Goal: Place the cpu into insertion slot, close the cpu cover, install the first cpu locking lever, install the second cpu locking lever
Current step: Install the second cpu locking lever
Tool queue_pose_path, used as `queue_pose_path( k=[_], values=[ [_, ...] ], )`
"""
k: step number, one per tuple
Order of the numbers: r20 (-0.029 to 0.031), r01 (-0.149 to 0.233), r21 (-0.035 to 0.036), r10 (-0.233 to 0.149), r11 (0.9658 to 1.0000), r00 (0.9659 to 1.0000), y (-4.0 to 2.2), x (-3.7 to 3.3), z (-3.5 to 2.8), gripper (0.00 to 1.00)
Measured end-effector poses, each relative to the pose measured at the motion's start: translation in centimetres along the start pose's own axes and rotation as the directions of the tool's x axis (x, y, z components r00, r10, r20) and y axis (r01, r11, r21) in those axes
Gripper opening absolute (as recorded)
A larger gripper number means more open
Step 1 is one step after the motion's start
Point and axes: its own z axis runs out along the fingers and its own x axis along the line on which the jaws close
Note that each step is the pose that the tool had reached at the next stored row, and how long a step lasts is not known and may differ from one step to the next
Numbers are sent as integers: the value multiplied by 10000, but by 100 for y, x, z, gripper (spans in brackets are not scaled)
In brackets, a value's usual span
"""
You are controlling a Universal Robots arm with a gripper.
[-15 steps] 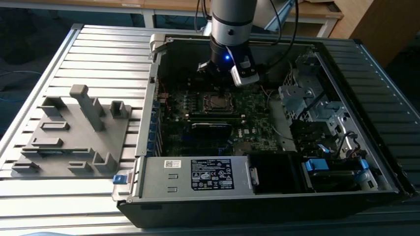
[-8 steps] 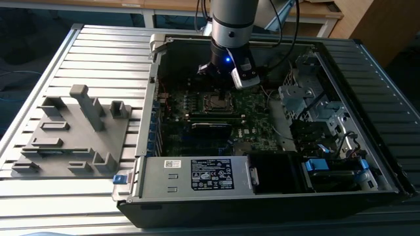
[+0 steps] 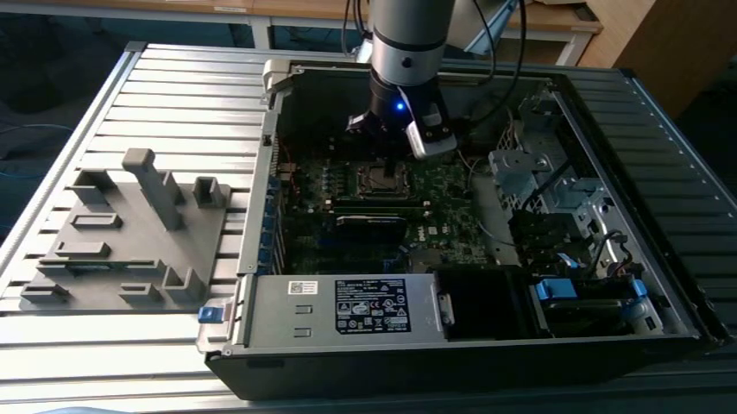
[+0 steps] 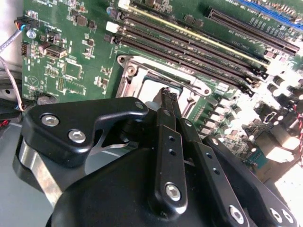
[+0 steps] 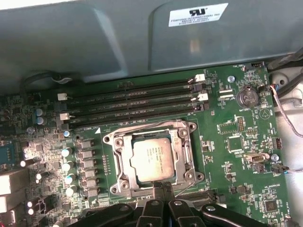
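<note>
Tabletop: ribbed metal surface carrying the open computer case and, toward the exterior view's left, a grey fixture block.
Motherboard: green board lying flat in the case, long black memory slots running just beside the socket.
Arm: reaches down into the case from above, directly over the socket area.
Gripper: black linkage fingers brought together to a closed point; nothing seen held between the jaws. Tip sits just at the edge of the socket in both wrist views.
Cpu cover: silvery frame lying down flat around the chip.
Insertion slot: metal-rimmed socket, occupied.
Cpu: seated in the insertion slot, dull silver top facing up, level with the frame.
</note>
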Motion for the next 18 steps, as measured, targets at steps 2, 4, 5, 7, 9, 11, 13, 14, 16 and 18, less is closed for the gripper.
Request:
queue_pose_path(
  k=[2, 4, 5, 7, 9, 11, 13, 14, 16, 18],
  values=[
    [0, 0, -1, 0, 10000, 10000, -17, -3, 0, 11],
    [0, -1, -2, 1, 10000, 10000, -27, -4, 0, 11],
    [0, -2, -1, 2, 10000, 10000, -27, -4, 0, 11],
    [0, -1, -1, 1, 10000, 10000, -27, -4, 0, 11],
    [0, -1, -1, 1, 10000, 10000, -28, -4, 0, 11],
    [1, 0, -2, 0, 10000, 10000, -33, -5, 0, 11],
    [0, 0, -1, 0, 10000, 10000, -38, -6, 0, 11],
    [1, -1, -2, 1, 10000, 10000, -39, -6, 0, 11],
    [0, -1, 0, 1, 10000, 10000, -40, -6, 0, 11],
    [1, 0, -2, 0, 10000, 10000, -41, -6, 2, 11]
  ],
)
